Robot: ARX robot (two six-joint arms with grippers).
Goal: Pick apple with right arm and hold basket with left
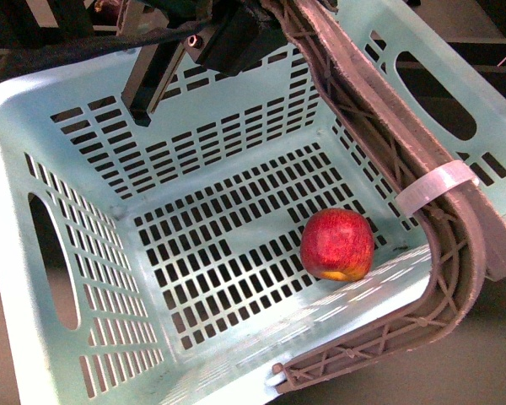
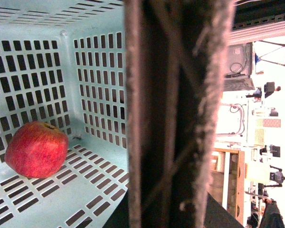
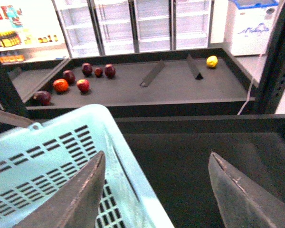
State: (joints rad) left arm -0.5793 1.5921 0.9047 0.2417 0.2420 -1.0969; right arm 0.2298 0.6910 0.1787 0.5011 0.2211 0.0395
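Left gripper: at 12 o'clock in the front view, a black block against the top of the handle. Its fingers are hidden, so I cannot tell whether they are clenched (the handle fills its wrist view, which suggests a hold).
Basket: tilted; stiff, slotted plastic.
Apple: loose on the basket floor toward 4 o'clock, just beside the handle-side wall, yellow patch low.
Handling: probably firm, smooth and fairly heavy. It is likely to roll on the sloped floor and to bruise under a hard pinch. Best taken from above, across its widest middle.
Right gripper: fingers spread wide, empty, above the basket's rim.
Views: only the left wrist view shows the apple's stem dimple. Only the right wrist view shows the shelf of loose fruit beyond. Only the front view shows the white clip.
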